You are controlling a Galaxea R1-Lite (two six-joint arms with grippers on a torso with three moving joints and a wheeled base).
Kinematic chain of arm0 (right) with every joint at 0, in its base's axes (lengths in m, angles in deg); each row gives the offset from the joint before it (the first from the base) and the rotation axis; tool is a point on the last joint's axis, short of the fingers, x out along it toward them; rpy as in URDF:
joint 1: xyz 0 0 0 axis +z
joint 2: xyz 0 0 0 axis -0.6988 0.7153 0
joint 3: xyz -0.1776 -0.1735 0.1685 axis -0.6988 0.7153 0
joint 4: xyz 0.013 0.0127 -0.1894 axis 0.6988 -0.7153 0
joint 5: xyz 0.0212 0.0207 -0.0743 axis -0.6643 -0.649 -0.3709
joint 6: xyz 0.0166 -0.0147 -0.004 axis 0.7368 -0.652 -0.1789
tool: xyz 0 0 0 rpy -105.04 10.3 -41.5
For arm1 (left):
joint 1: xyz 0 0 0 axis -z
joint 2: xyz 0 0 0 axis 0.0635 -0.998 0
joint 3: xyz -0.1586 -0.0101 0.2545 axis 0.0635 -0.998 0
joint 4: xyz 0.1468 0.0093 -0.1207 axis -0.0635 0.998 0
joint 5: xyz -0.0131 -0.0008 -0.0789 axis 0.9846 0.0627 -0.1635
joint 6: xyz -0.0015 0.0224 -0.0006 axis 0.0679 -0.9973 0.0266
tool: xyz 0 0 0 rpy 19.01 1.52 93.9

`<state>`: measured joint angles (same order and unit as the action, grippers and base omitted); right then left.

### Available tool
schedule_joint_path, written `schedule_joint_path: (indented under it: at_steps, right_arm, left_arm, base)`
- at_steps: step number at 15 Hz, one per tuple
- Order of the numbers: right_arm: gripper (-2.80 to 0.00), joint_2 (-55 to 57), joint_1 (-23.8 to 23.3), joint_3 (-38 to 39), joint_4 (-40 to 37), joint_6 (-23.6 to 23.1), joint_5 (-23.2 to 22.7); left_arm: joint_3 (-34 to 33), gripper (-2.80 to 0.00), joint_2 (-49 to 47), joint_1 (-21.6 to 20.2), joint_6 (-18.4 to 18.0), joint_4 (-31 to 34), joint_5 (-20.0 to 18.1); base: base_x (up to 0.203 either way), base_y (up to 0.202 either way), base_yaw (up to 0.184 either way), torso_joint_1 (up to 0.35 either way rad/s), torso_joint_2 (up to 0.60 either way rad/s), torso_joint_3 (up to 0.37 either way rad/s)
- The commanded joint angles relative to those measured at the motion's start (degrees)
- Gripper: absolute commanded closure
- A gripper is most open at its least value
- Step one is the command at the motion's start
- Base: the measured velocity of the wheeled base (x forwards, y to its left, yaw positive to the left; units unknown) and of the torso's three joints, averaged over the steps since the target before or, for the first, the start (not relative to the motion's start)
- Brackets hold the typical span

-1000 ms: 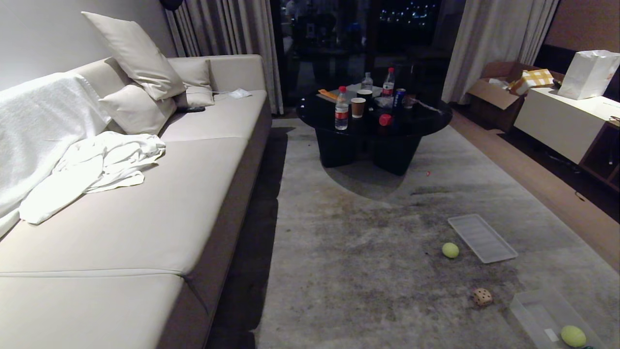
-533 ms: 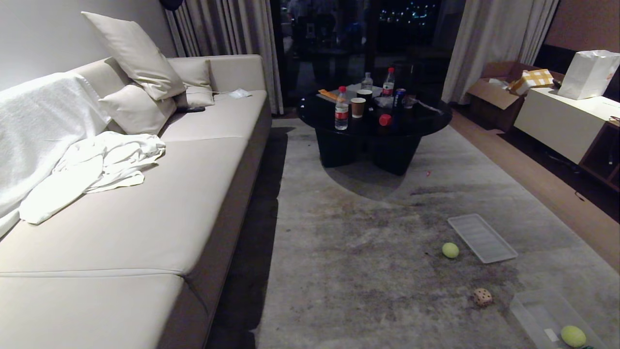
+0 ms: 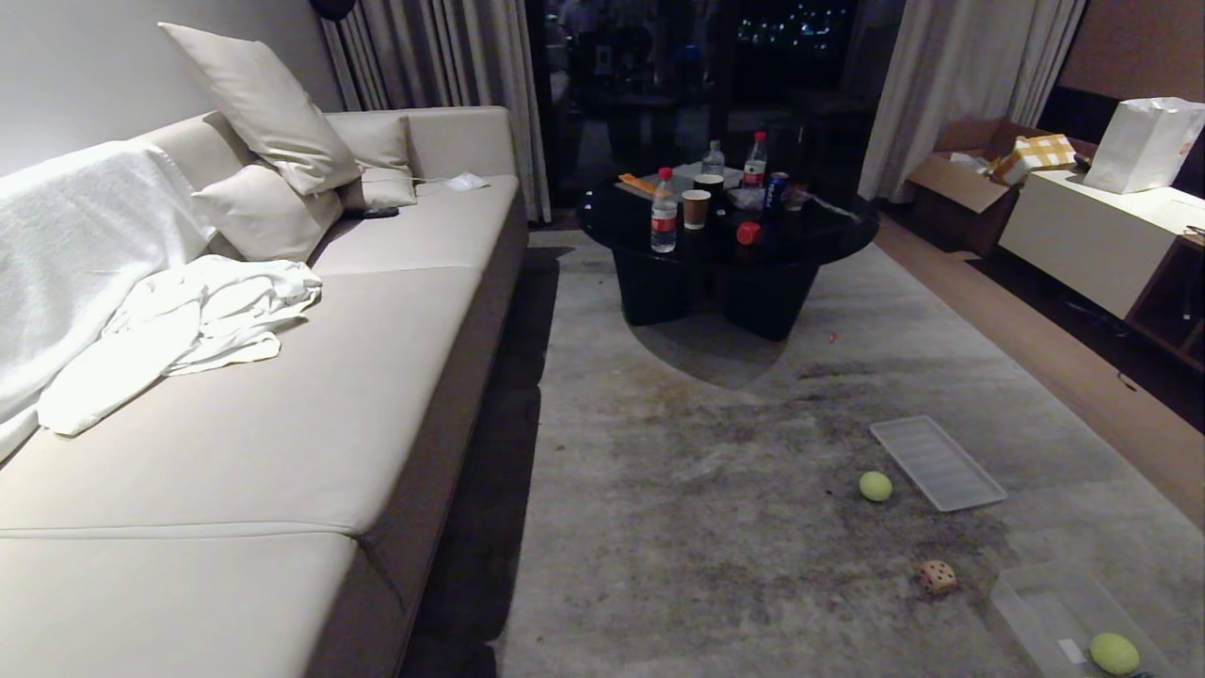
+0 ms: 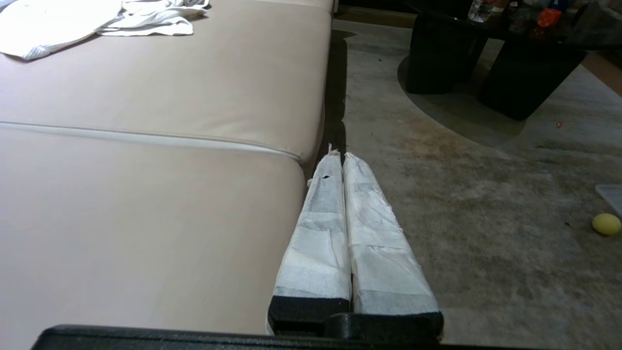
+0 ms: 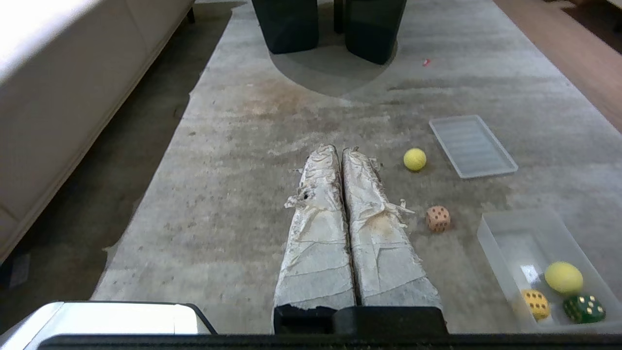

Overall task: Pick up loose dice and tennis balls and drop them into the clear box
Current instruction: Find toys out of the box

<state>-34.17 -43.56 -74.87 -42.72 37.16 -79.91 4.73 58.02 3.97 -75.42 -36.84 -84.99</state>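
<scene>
A tennis ball (image 3: 875, 486) (image 5: 414, 159) (image 4: 606, 224) lies loose on the grey rug. A beige-pink die (image 3: 938, 576) (image 5: 438, 218) rests nearer, beside the clear box (image 3: 1040, 603) (image 5: 495, 240). Inside the box sit a second tennis ball (image 3: 1114, 653) (image 5: 563, 277), a yellow die (image 5: 536, 304) and a dark green die (image 5: 583, 309). My right gripper (image 5: 340, 148) hangs shut and empty above the rug, left of the loose ball and die. My left gripper (image 4: 339, 155) is shut and empty by the sofa's front edge. Neither arm shows in the head view.
A flat ribbed lid (image 3: 936, 461) (image 5: 471, 146) lies on the rug past the loose ball. A long beige sofa (image 3: 282, 414) runs along the left. A black round coffee table (image 3: 725, 235) with bottles and cups stands ahead. A low cabinet (image 3: 1092, 235) lines the right wall.
</scene>
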Motion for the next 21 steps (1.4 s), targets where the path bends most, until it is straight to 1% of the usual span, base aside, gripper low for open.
schedule_joint_path:
  at_steps: [1,10,14,15,16,21]
  right_arm:
    - [0.00,0.00,0.02,0.00,-0.02,-0.06,-0.04]
    - [0.00,0.00,0.02,0.00,-0.02,-0.06,-0.04]
    - [0.00,0.00,0.02,0.00,-0.02,-0.06,-0.04]
    - [0.00,0.00,0.02,0.00,-0.02,-0.06,-0.04]
    - [0.00,0.02,0.02,0.00,-0.02,-0.06,-0.04]
    - [0.00,0.00,0.02,0.00,-0.02,-0.06,-0.04]
  left_arm:
    - [-0.09,0.00,-0.09,0.02,0.11,-0.08,0.14]
    - [-0.09,0.00,-0.09,0.02,-0.42,0.01,-0.12]
    - [-0.09,0.00,-0.09,0.02,-1.60,0.09,-0.30]
    - [-0.09,0.00,-0.09,0.02,-2.39,0.18,-0.30]
    - [-0.09,0.00,-0.09,0.02,-3.94,0.20,-0.36]
    - [-0.09,0.00,-0.09,0.02,-4.28,0.18,-0.39]
  base:
    - [0.054,0.000,0.001,-0.002,0.00,0.002]
    - [0.172,0.000,0.001,0.001,0.00,0.002]
    - [0.110,0.000,-0.001,0.002,0.00,0.004]
    - [0.188,0.000,-0.002,0.002,0.01,0.002]
    - [0.185,0.000,0.001,-0.001,0.00,0.002]
    - [0.184,0.000,0.000,0.002,0.00,0.003]
